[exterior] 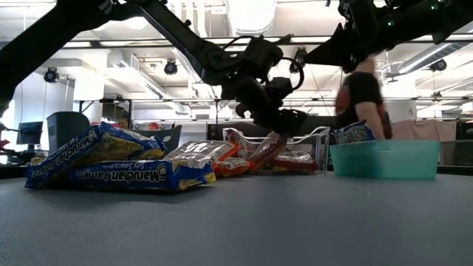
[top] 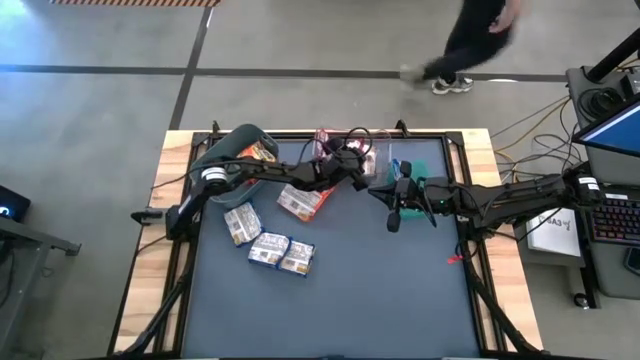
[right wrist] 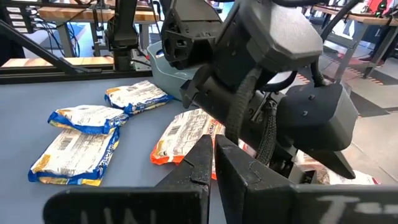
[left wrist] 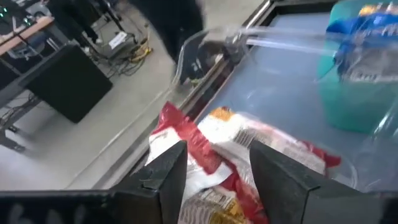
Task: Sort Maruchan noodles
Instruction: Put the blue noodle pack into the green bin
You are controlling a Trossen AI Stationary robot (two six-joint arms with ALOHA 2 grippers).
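Observation:
My left gripper (top: 352,168) (exterior: 284,125) (left wrist: 217,149) is over the clear bin (top: 372,150) at the table's far edge, closing on a maroon-and-white noodle packet (left wrist: 249,140) (exterior: 264,151). My right gripper (top: 394,220) (right wrist: 212,152) hovers shut and empty beside the green bin (top: 428,165). An orange packet (top: 303,201) (right wrist: 183,134) lies flat on the mat. So do two blue-and-white packets (top: 240,221) (top: 268,248) (top: 298,258), with a third tilted on one of them. Another blue packet (exterior: 353,133) (left wrist: 367,25) sticks up out of the green bin. My left gripper has the maroon-and-white packet between its two still-parted fingers near one short end (left wrist: 205,158), coming at it slanting down from the table's left. The packet tilts down from the fingers, and its lower end (exterior: 255,159) reaches the packets in the clear bin.
A grey bin (top: 245,165) stands at the far left under my left arm. The green bin (exterior: 384,159) is right of the clear bin (exterior: 318,144). A person (top: 470,45) walks past beyond the far edge. The near half of the mat (top: 340,310) holds nothing.

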